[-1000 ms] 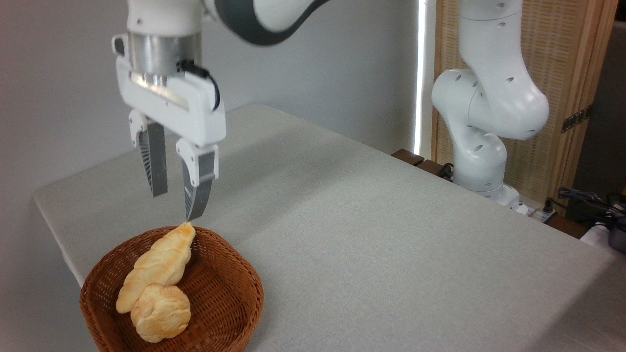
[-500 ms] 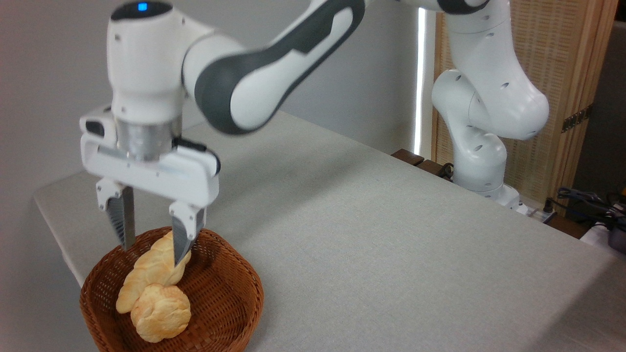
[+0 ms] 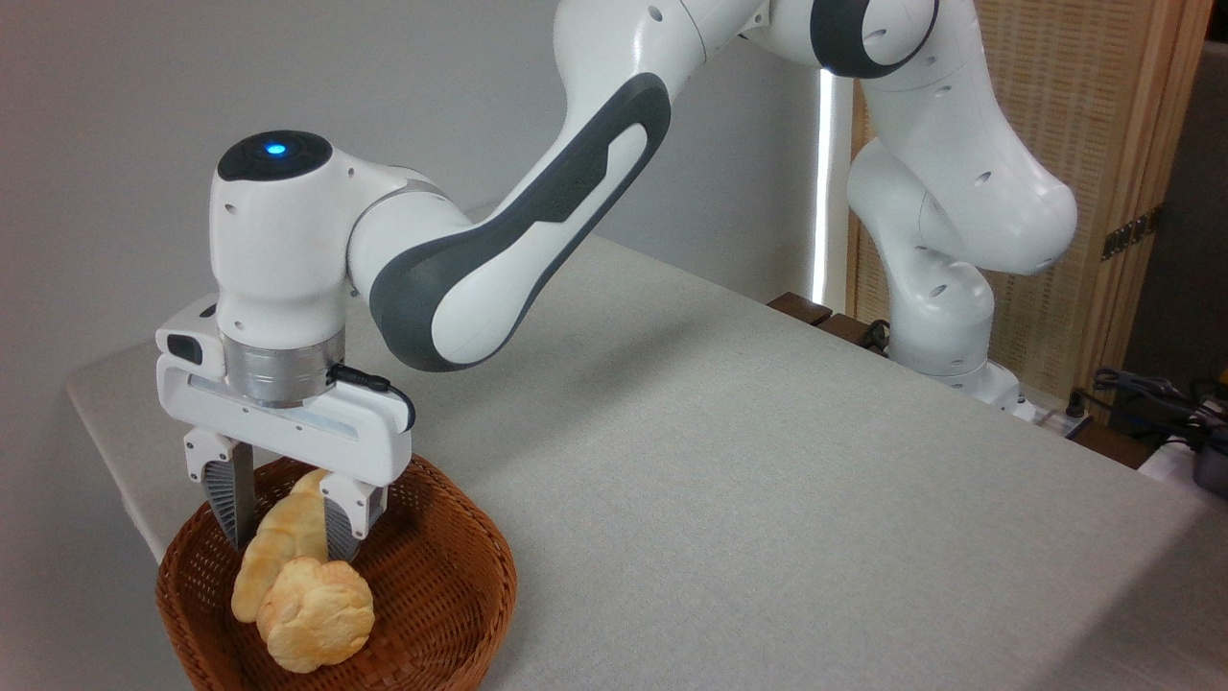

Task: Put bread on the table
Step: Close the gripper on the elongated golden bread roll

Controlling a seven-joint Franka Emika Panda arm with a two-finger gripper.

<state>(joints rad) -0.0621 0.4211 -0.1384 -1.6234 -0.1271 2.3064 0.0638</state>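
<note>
While the gripper (image 3: 288, 537) reaches down into the wicker basket (image 3: 436, 585), its two fingers straddle the braided loaf (image 3: 278, 537) inside.

Jaws stand apart, one ribbed finger (image 3: 230, 504) on the loaf's left flank and the other on its right, both at or very close to the crust; whether they press it cannot be told. The loaf lies slanted in the basket, its upper tip hidden behind the gripper body, its lower end resting against the small round bun (image 3: 315, 614), which sits at the basket's front. The basket stands on the grey table (image 3: 748, 480) at its near left corner, and the robot's white base (image 3: 950, 326) rises at the table's far right edge.
</note>
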